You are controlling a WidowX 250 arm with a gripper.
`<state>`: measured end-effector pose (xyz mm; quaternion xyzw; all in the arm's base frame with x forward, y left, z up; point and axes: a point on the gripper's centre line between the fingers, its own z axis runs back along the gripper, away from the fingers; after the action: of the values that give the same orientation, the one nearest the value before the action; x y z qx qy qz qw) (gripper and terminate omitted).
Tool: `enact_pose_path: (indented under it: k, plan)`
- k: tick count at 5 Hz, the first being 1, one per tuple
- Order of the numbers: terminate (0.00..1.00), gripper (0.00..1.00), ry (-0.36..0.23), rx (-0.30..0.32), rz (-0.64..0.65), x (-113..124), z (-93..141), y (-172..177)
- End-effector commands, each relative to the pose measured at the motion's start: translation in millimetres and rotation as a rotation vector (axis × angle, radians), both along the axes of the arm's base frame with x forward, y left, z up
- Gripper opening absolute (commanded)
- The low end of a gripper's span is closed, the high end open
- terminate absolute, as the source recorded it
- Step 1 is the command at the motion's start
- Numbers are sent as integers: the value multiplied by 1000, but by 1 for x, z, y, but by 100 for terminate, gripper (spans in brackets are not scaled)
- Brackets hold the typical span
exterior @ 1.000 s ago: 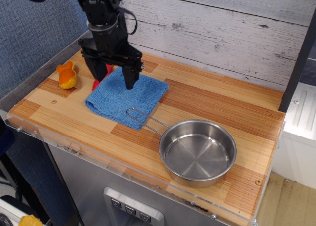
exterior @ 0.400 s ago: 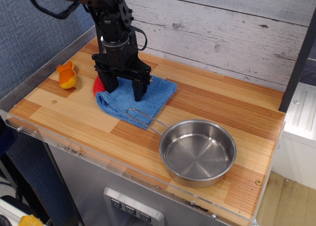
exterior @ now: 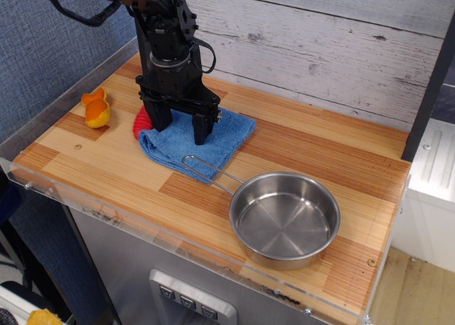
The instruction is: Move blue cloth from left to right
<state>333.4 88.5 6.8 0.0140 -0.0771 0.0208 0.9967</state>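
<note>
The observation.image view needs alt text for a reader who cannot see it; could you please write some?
A black robot gripper stands over a blue cloth on the left of a wooden table, jaws spread and pressed down onto the fabric. A steel pan sits front right, a red object and an orange toy to the left.

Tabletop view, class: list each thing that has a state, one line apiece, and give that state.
gripper: open, fingers straddling the cloth
blue cloth: folded, lying flat, left of centre
steel pan: upright, empty, handle end over the cloth's edge
orange toy: lying at the left edge
red object: mostly hidden behind the gripper
</note>
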Motion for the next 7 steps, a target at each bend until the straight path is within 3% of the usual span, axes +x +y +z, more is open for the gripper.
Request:
enact_pose_path:
  k: [1,2,4,7]
  plan:
    - [0,100,0,-46,-13,14,-13,-18]
    - [0,100,-22,-59,-17,32,-13,-30]
    - [0,100,7,-54,-154,59,-24,-75]
    - [0,100,54,-79,-421,42,-29,-153]
